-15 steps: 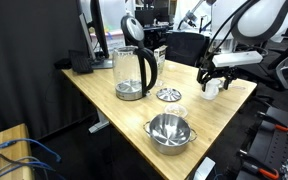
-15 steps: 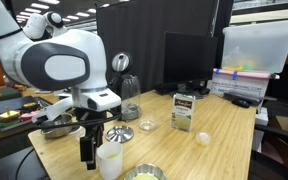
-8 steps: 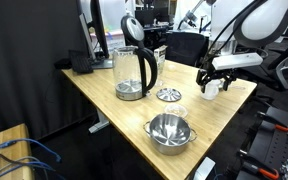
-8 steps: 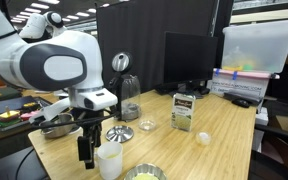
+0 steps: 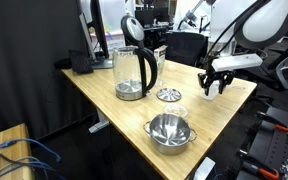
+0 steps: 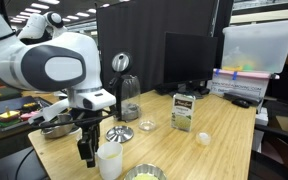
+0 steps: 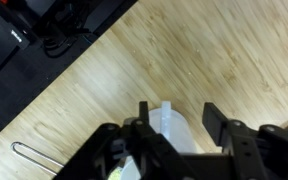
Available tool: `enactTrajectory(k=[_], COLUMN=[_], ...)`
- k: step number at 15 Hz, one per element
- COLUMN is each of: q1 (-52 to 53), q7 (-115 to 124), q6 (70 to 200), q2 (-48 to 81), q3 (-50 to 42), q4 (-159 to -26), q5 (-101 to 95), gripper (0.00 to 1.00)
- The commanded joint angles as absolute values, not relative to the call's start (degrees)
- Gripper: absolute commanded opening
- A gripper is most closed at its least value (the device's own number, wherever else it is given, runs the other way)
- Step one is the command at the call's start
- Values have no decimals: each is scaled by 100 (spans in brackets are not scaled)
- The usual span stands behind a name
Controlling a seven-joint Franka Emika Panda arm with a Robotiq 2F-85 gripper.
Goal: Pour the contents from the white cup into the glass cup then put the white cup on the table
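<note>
White cup (image 5: pixel 213 89) on counter (image 5: pixel 104 95) corner; dish (image 5: pixel 168 95) between it and glass jug (image 5: pixel 132 72); bowl (image 5: pixel 170 131) nearer camera.

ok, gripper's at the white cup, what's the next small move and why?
Probably close the gripper until it clamps the white cup, then lift. In the wrist view the cup sits between the fingers with wood showing beside one of them, so it doesn't look clamped, and it stands on the table.

Small white cup (image 5: pixel 213 88) standing upright near a corner of the wooden bench (image 5: pixel 109 108). Tall clear glass jug (image 5: pixel 131 72), black handle, upright, well apart from it.
</note>
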State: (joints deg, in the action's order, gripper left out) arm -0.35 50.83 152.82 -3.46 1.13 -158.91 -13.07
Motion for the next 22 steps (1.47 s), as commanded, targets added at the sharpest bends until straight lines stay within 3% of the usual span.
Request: enactTrajectory(k=[1, 5, 13, 22], q1=[-122, -110, -86, -6], q7=[5208, 5194, 4929, 2744], q6=[15475, 15501, 15385, 13779], q2=[-244, -189, -258, -824], q3=[145, 121, 94, 136], q4=[-15888, -15886, -15885, -15714], q5=[-1461, -1455, -1289, -532], gripper=[28, 1, 2, 2])
